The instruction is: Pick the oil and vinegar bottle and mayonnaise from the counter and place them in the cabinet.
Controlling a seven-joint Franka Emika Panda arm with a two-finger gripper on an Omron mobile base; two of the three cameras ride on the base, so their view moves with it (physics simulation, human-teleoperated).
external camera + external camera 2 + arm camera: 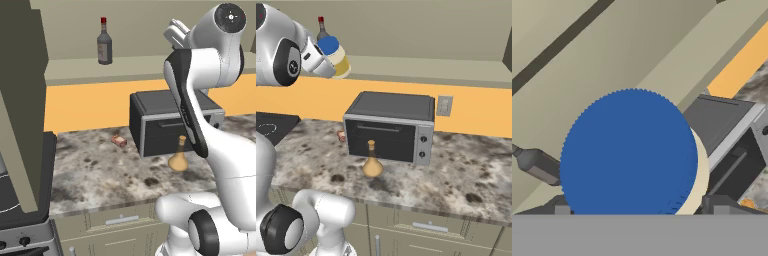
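Gripper (330,60) clamps the mayonnaise (336,56), tilted, up by the cabinet (421,65) shelf. Oil and vinegar bottle (372,162) stands on the counter (466,175), just before the toaster oven (390,126).

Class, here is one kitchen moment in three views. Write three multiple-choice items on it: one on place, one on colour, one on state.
1. Where is the oil and vinegar bottle?
A. on the counter before the black oven
B. on the cabinet shelf
C. in the claw

2. The lid of the mayonnaise is:
A. red
B. blue
C. white

3. The mayonnaise is:
A. lying on the counter
B. inside the oven
C. held up in the claw

Answers: 1 A, it stands before the oven door; 2 B, the hand view shows a blue lid; 3 C, claw grips it by the shelf.
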